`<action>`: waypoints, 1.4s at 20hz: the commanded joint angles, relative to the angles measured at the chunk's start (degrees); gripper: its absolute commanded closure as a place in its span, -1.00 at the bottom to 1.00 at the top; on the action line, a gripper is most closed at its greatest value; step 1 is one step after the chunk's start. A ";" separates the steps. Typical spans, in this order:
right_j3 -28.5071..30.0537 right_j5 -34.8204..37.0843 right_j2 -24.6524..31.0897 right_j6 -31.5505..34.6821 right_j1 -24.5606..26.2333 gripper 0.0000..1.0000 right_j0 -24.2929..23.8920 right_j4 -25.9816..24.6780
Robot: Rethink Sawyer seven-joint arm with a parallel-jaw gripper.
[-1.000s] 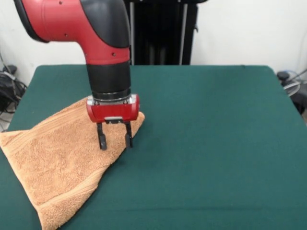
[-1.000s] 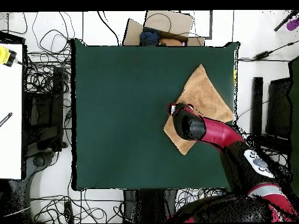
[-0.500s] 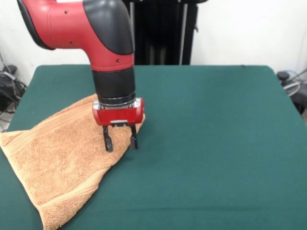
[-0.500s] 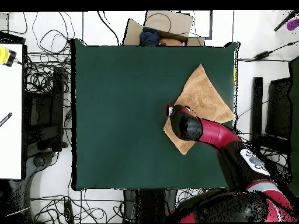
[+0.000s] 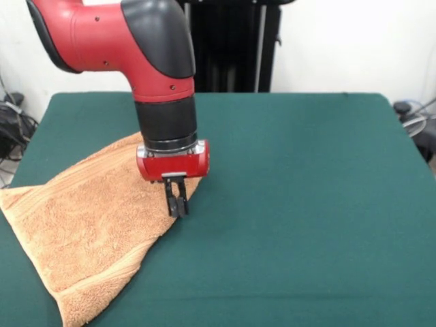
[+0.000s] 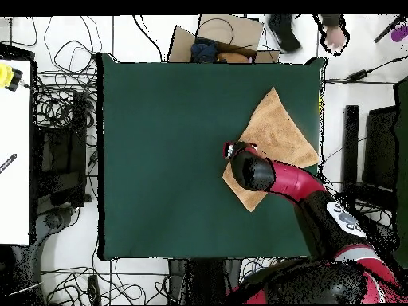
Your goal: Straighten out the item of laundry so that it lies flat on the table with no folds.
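I am looking at the towel (image 5: 88,218) lying folded into a rough triangle on the table (image 5: 306,204), toward its left end in the front view. It is looking soft, limp and light, so I am judging the folded edge the best hold. My gripper (image 5: 177,206) is pinching closed on that edge. I am reading no writing anywhere.

The towel (image 5: 85,218) lies on the table (image 5: 306,204), at the table's left side in the front view, one corner overhanging the table's left edge. The gripper (image 5: 176,204) stands at the towel's right-hand edge, beside its far corner, tips down at the cloth.
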 commanded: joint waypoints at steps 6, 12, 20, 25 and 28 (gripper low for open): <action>-2.01 7.65 3.72 1.34 0.43 1.00 2.07 -1.30; -2.92 8.52 0.19 2.52 -1.11 1.00 4.81 -1.43; -7.22 14.36 -3.64 3.51 -5.17 1.00 8.39 0.30; -8.66 15.43 -3.50 4.10 -4.71 1.00 8.99 0.06; -8.88 15.95 -3.35 4.25 -4.75 1.00 9.04 -0.22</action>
